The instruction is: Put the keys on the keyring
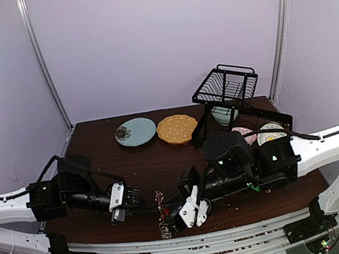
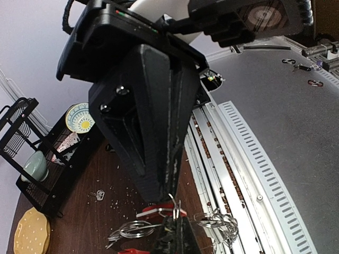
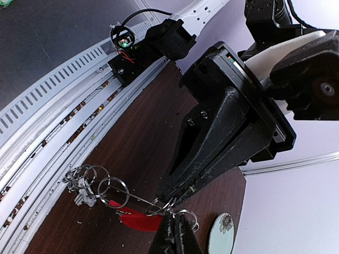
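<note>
The keyring [image 1: 162,211] is a loop of silvery wire with a red piece, held just above the table's front edge between my two grippers. In the left wrist view my left gripper [image 2: 173,205] is shut on the wire beside the red piece [image 2: 154,210]. Linked rings [image 2: 131,229] and a tangle of rings [image 2: 222,222] hang beside it. In the right wrist view my right gripper [image 3: 173,207] is shut on the wire where loops cross, above the red piece [image 3: 139,220], with rings [image 3: 113,191] trailing left. A small loose silver key [image 2: 97,196] lies on the table.
A teal plate [image 1: 135,132] and an orange plate [image 1: 177,129] lie at the back. A black dish rack [image 1: 227,86] stands back right with a bowl [image 1: 223,115] and plates [image 1: 270,132]. A slotted metal rail [image 1: 193,253] runs along the table's front edge.
</note>
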